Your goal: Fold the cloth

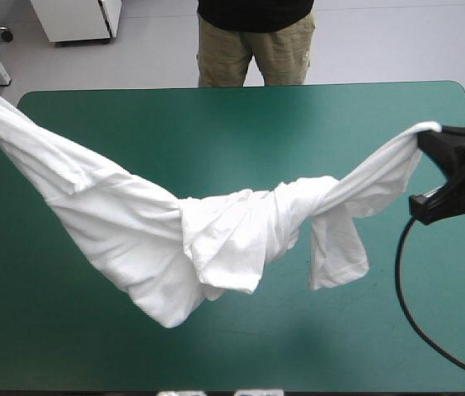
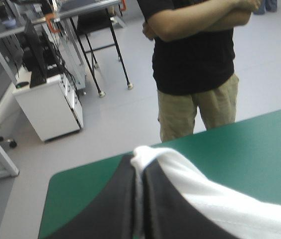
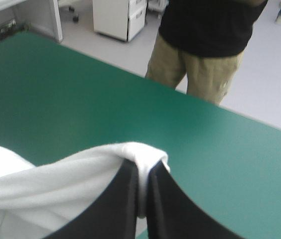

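The white T-shirt (image 1: 216, 227) hangs stretched above the teal-green table (image 1: 241, 115) between both arms, twisted into a knot-like bunch near the middle, with a loose flap dangling right of centre. My right gripper (image 1: 424, 142) is shut on the T-shirt's right end, at the table's right edge. In the right wrist view the right gripper (image 3: 143, 172) pinches white cloth (image 3: 56, 184) between its black fingers. In the left wrist view the left gripper (image 2: 139, 167) is shut on a fold of T-shirt (image 2: 220, 199) that trails away to one side. In the high view the left gripper lies beyond the left edge.
Bare teal-green cover lies beyond the hanging shirt toward the far edge (image 1: 241, 87) and below it toward the near edge. A corner of the table (image 2: 56, 174) shows ahead of the left gripper.
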